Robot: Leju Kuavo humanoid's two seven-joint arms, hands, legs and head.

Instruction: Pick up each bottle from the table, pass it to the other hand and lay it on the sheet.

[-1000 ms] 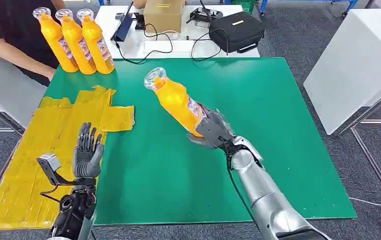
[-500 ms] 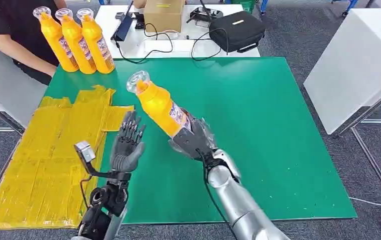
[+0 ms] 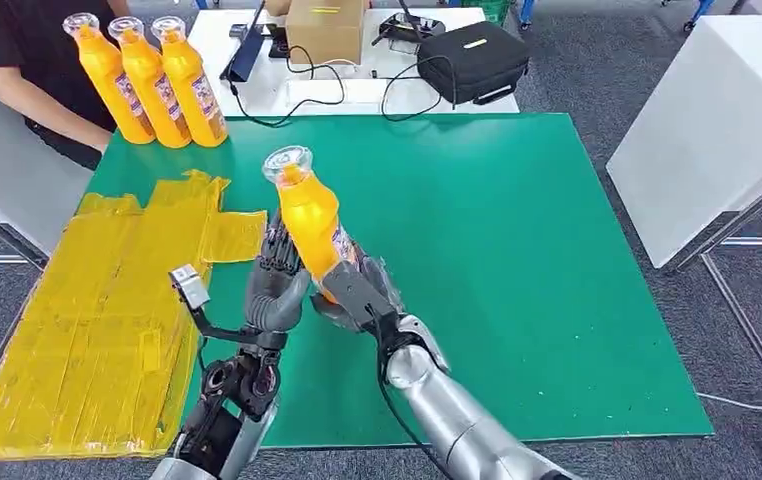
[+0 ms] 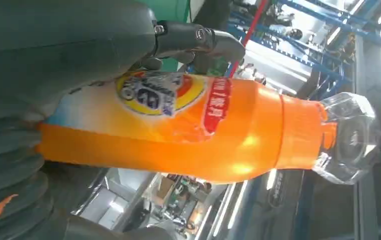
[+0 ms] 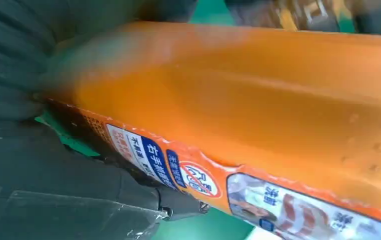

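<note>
— Which step is this?

— The handover, by the look of it. Above the green bench (image 3: pixel 517 260), the right hand (image 3: pixel 352 290) grips the base of an orange bottle (image 3: pixel 309 215), its clear cap uppermost. The left hand (image 3: pixel 275 280) lies against the bottle's side, fingers (image 3: pixel 279 255) straight, not yet wrapped.

— And next?

— Likely the left hand must close before the right lets go, then carry the bottle to the yellow sheet (image 3: pixel 87 330).

Orange labelled bottle (image 5: pixel 258 105) in the right hand (image 5: pixel 53 165), over green table (image 5: pixel 203 227).
</note>
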